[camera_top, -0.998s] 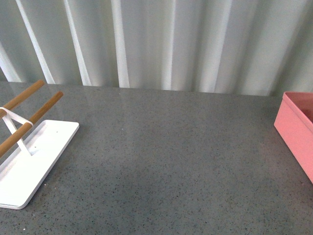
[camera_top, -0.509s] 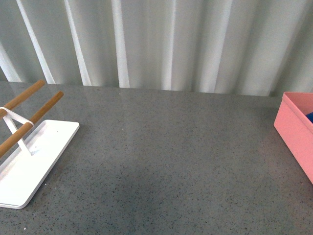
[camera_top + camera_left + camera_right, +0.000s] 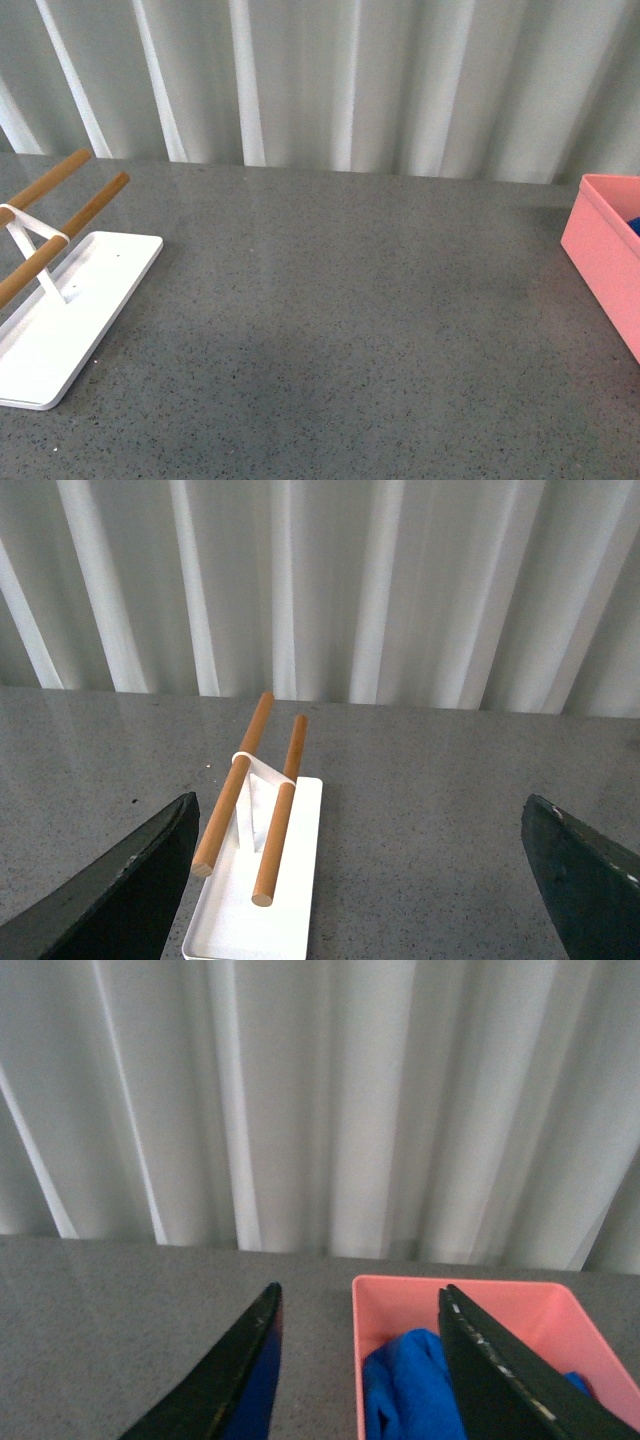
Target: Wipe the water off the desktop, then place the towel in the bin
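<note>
The dark grey speckled desktop [image 3: 340, 320] fills the front view. The salmon-pink bin [image 3: 603, 262] stands at its right edge, cut off by the frame. In the right wrist view the bin [image 3: 400, 1295] holds the bright blue towel [image 3: 405, 1385], bunched inside it. My right gripper [image 3: 360, 1305] is open and empty, its jaws spread above the bin's near wall. My left gripper [image 3: 360, 815] is open wide and empty above the desktop [image 3: 430, 810]. Neither arm shows in the front view.
A white rack base [image 3: 55, 320] with two wooden bars [image 3: 60, 225] stands at the left of the desktop; it also shows in the left wrist view [image 3: 265, 880]. A pleated white curtain [image 3: 330, 80] hangs behind the desktop.
The front view has shifted slightly, so the desktop's far edge and the bin sit a little higher in the picture. A blue speck of towel now shows inside the bin.
</note>
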You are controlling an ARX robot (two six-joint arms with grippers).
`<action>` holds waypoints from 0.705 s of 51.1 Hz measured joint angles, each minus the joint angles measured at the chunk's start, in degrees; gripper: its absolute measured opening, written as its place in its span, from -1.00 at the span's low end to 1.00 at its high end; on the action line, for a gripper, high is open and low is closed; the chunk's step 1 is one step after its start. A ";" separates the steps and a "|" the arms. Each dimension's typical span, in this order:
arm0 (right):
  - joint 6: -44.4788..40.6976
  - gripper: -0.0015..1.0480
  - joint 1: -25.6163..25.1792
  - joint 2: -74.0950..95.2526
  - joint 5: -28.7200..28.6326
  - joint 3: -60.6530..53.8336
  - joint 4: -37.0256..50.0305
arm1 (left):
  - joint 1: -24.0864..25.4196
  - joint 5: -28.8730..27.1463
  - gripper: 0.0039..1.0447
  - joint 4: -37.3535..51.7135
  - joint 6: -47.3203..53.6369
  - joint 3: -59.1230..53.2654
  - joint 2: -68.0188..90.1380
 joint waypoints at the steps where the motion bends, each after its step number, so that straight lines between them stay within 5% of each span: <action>1: 0.09 -0.15 0.37 -0.68 0.24 -0.87 0.11 | 0.00 0.00 0.88 0.00 0.00 0.00 0.00; 11: 0.26 -0.93 3.21 -7.54 3.34 -8.20 0.09 | 0.00 0.00 0.88 0.00 0.00 0.00 0.00; 36: 0.35 -0.93 9.38 -23.45 8.98 -16.06 -7.96 | 0.00 0.00 0.88 0.00 0.00 0.00 0.00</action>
